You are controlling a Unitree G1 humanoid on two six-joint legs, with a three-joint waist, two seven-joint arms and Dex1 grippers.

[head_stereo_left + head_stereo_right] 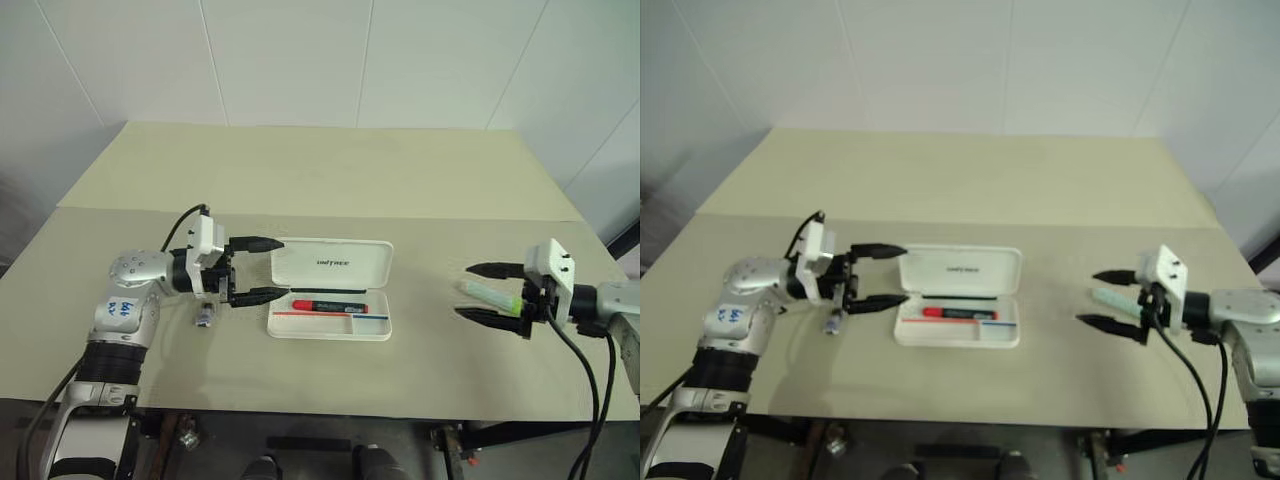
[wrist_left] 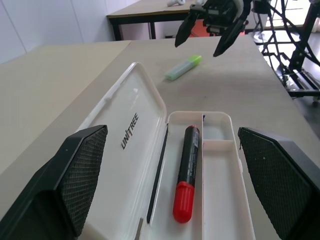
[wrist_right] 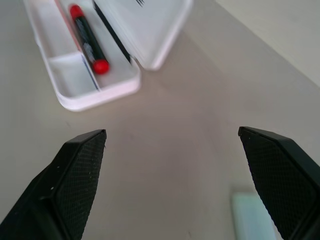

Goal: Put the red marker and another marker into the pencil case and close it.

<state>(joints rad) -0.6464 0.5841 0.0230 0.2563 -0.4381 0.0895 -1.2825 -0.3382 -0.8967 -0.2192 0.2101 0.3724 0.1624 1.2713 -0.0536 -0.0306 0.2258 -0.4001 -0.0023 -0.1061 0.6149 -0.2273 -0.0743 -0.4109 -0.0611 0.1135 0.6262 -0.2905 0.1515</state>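
The white pencil case (image 1: 335, 262) lies open in the middle of the table, lid folded back. The red marker (image 1: 328, 304) lies inside its tray, also plain in the left wrist view as red marker (image 2: 186, 175). My left gripper (image 1: 284, 267) hovers open at the case's left end, pointing along it, holding nothing. The other marker, a pale green highlighter (image 1: 487, 294), lies on the table far right. My right gripper (image 1: 463, 290) is open just above it, fingers to either side, not gripping. The left wrist view shows the highlighter (image 2: 183, 68) flat under that gripper (image 2: 197, 49).
A tiny purple-grey object (image 1: 203, 318) sits on the table under my left wrist. The beige table (image 1: 320, 180) runs far back to a white wall, and its front edge is close below the case. Black metal stands (image 2: 295, 45) are beyond the table's right end.
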